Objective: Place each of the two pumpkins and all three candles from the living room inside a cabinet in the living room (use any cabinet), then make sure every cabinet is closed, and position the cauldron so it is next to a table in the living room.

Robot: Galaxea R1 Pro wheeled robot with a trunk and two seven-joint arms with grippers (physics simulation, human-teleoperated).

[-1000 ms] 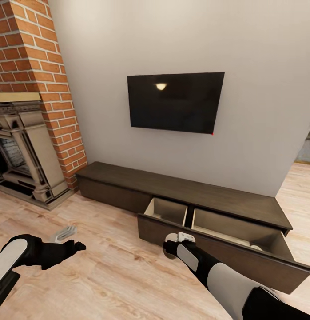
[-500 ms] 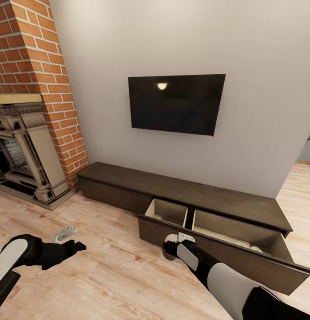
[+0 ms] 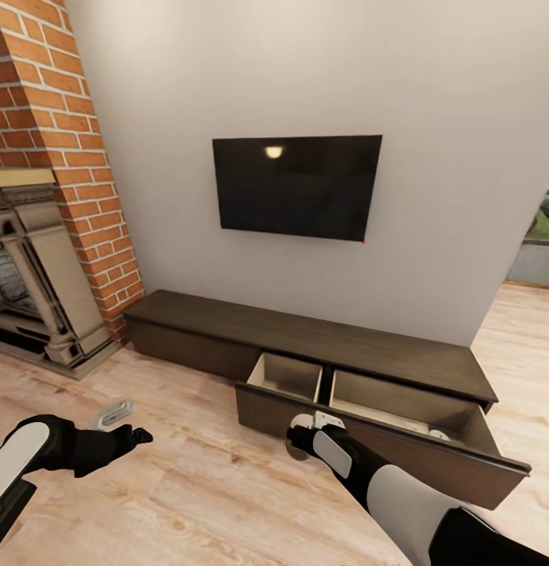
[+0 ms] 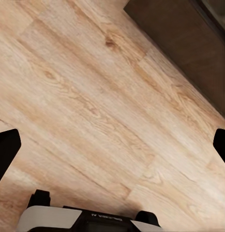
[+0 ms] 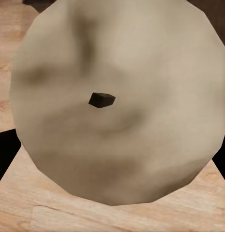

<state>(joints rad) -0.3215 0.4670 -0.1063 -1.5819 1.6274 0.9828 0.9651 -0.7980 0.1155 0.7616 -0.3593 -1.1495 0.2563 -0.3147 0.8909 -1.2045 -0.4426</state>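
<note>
Right gripper (image 3: 300, 437): closed on a candle (image 5: 117, 101), pale stubby cylinder, dark wick (image 5: 101, 100) facing the wrist camera; candle end-on between the fingers, its axis along the line of the gripper.

Cabinet (image 3: 306, 334): long low dark-brown unit, long axis running left to right along the wall under the TV (image 3: 296, 187). Open drawer (image 3: 369, 409) just ahead of and slightly right of the right gripper, front panel close beyond it; beige interior beyond and above the panel. Small pale object (image 3: 438, 434) at the drawer's far right end, possibly another candle; too small to tell.

Left gripper (image 3: 129, 435): fingers spread wide, holding nothing, over bare plank floor (image 4: 93, 106); farther from the drawer than the right.

Against the earlier frames: cabinet, TV and fireplace (image 3: 31, 283) shifted leftward in the head view together, hence camera motion, not object motion. Both arms unchanged in pose.

Judged next: lift over the front panel, release inside.
</note>
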